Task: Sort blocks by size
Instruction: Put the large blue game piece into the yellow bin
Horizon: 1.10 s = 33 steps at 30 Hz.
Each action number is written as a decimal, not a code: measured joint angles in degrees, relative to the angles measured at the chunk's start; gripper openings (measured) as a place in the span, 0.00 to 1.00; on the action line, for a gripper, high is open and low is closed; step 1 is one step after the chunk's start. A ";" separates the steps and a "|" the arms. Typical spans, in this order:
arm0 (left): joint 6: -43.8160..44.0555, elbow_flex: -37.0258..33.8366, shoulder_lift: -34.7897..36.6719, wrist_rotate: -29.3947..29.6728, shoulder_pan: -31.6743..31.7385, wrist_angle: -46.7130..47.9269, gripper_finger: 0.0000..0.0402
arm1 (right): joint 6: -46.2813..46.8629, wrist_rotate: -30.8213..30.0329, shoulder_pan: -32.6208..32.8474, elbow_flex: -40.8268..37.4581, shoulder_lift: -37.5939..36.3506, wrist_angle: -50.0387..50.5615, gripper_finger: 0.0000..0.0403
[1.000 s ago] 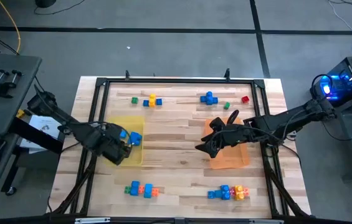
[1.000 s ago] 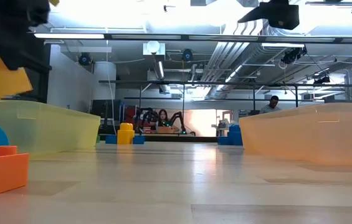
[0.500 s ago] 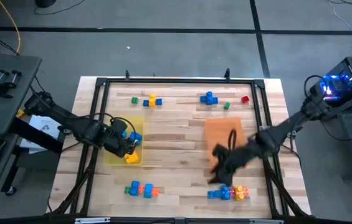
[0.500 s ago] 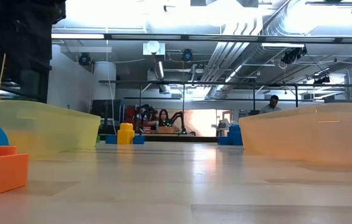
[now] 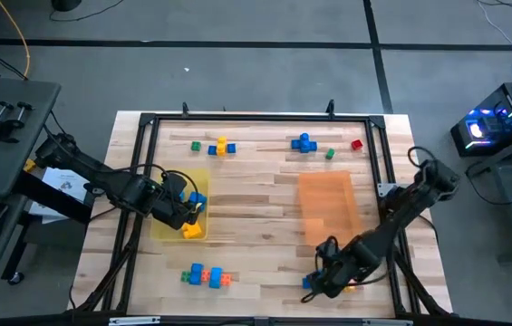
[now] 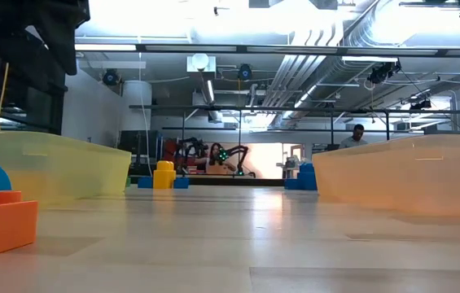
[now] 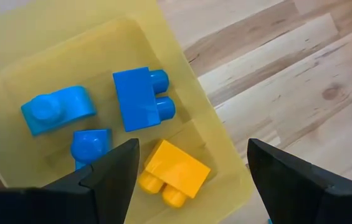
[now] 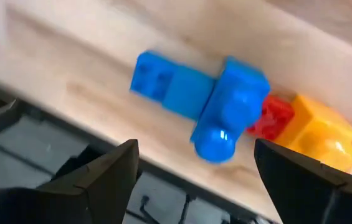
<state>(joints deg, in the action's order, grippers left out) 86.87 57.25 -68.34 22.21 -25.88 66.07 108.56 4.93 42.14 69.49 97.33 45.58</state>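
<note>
left tool point(image 7: 188, 180) spread over yellow tray point(image 5: 169, 181), above yellow brick point(image 7: 171, 169) | right tool point(image 8: 194, 180) spread above blue bricks point(image 8: 200, 102) near tabletop point(image 5: 256, 208) front edge

You find no text to read here: no label, brand, number or sign is legible on anything in any of the views.
</note>
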 joint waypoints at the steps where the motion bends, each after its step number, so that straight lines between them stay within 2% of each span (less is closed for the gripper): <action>1: -0.02 0.00 0.00 -0.07 -0.01 0.00 0.70 | 0.53 0.00 -0.38 0.00 0.87 0.09 0.78; 13: -2.06 0.00 0.00 -0.13 -0.01 0.01 0.70 | 4.59 1.42 -1.76 0.02 4.05 6.01 0.77; 24: -3.03 0.02 0.00 -0.14 -0.01 0.04 0.70 | 4.58 1.57 -2.41 0.02 4.19 6.75 0.56; 33: -3.04 0.02 0.00 -0.26 -0.01 -0.03 0.70 | 4.62 1.72 -2.41 0.02 5.93 3.91 0.52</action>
<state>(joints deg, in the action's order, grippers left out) 83.83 57.28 -68.34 21.96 -25.89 66.04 113.18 6.65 39.72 69.52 103.26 49.49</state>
